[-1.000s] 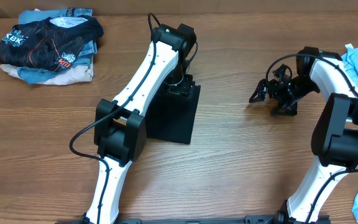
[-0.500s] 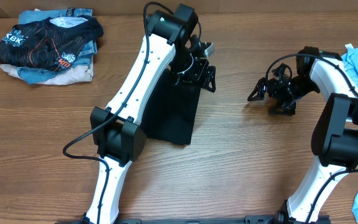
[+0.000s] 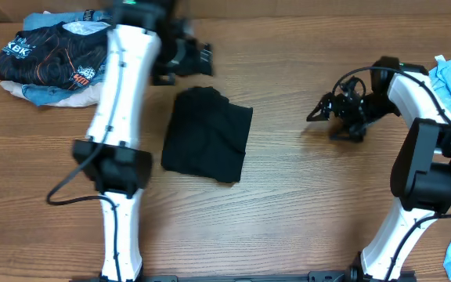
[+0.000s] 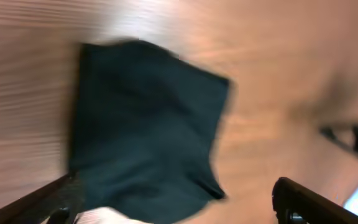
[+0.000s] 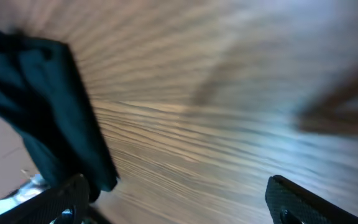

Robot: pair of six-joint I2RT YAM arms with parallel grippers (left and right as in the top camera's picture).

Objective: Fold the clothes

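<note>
1 black T-shirt (image 3: 207,145) lies folded flat, so both claws gape empty: left gripper (image 3: 189,57) at its 11 o'clock, right gripper (image 3: 324,110) at 3. Fold prob. done.

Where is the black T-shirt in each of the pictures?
Overhead: the black T-shirt lies folded, a little left of the middle.
Left wrist: the black T-shirt is blurry and fills the left and middle.
Right wrist: the black T-shirt is likely the dark cloth at the left edge.
Shared landmark: the wooden table lies under it in every view.
</note>
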